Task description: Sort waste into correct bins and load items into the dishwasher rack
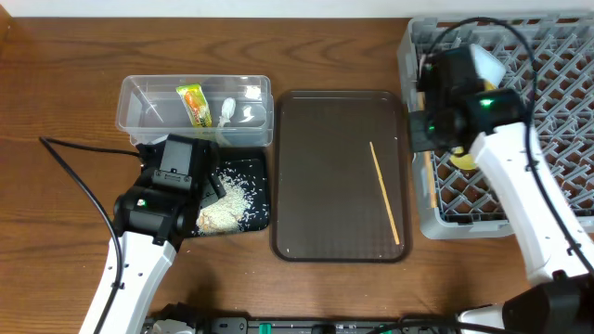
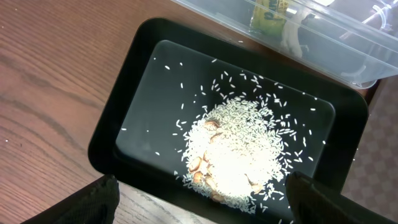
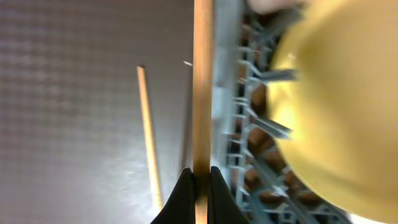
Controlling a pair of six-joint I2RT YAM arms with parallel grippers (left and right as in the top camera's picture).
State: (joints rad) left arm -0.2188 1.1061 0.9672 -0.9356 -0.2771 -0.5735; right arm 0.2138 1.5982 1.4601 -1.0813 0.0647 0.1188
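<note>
The brown serving tray (image 1: 339,176) lies mid-tabletop (image 1: 56,83), and everything else is placed from it. Along its right edge stands the grey dishwasher rack (image 1: 557,111). The right claw (image 3: 200,183) is pinched tight on one wooden chopstick (image 3: 202,81), which runs along the seam where the tray meets the rack's near wall. The yellow plate (image 3: 336,106) sits in the rack just beyond that wall. The second chopstick (image 1: 385,193) lies flat on the tray's right half, slightly slanted and apart from the held one.

Against the tray's left edge, at its lower half, is the flat black tray (image 2: 118,118), which holds a heap of white rice scraps (image 2: 239,149) with loose grains scattered around it. The left claw (image 2: 208,208) hovers above this heap, spread wide and holding nothing — only its two dark fingertips (image 2: 87,202) show at the bottom corners of the wrist view. Beyond the black tray, left of the serving tray's upper corner, is the clear tub (image 1: 139,102), with the green-and-yellow wrapper (image 1: 193,104) and a small white scrap (image 1: 227,109) inside.
</note>
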